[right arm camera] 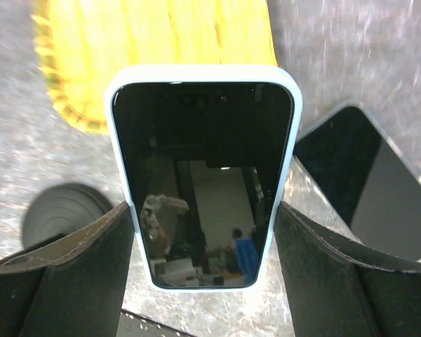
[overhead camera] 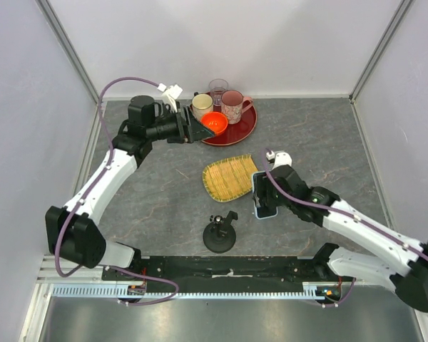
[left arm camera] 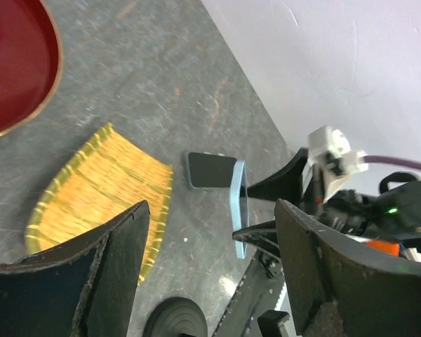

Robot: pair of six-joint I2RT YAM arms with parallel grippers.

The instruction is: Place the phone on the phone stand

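The right gripper [right arm camera: 203, 217] is clamped on the phone [right arm camera: 203, 154], its two pads pressing the long edges of the pale blue case about midway along, with the screen facing the wrist camera and the top end pointing away. The phone is carried clear of the worktop [overhead camera: 164, 192]; from the left wrist view it shows edge-on and upright. Just beside it a dark flat panel [right arm camera: 365, 182] lies on the worktop, and I cannot tell what it is. Beyond the phone's top end is the mat [overhead camera: 230, 178], and to the gripper's left, nearer the arm bases, stands the stand [overhead camera: 220, 235], a round black base with a short tilted cradle. The step in hand looks like the carry to the stand. To do it well, I would keep the grip firm, since the pads hold only the middle part, swing the phone over the cradle, tilt it to match the cradle's lean, and lower it until the bottom edge seats before letting go; the light stand could tip if pushed sideways. The left gripper [overhead camera: 200, 128] hangs spread and empty by the red tray [overhead camera: 246, 132], well apart from all this.
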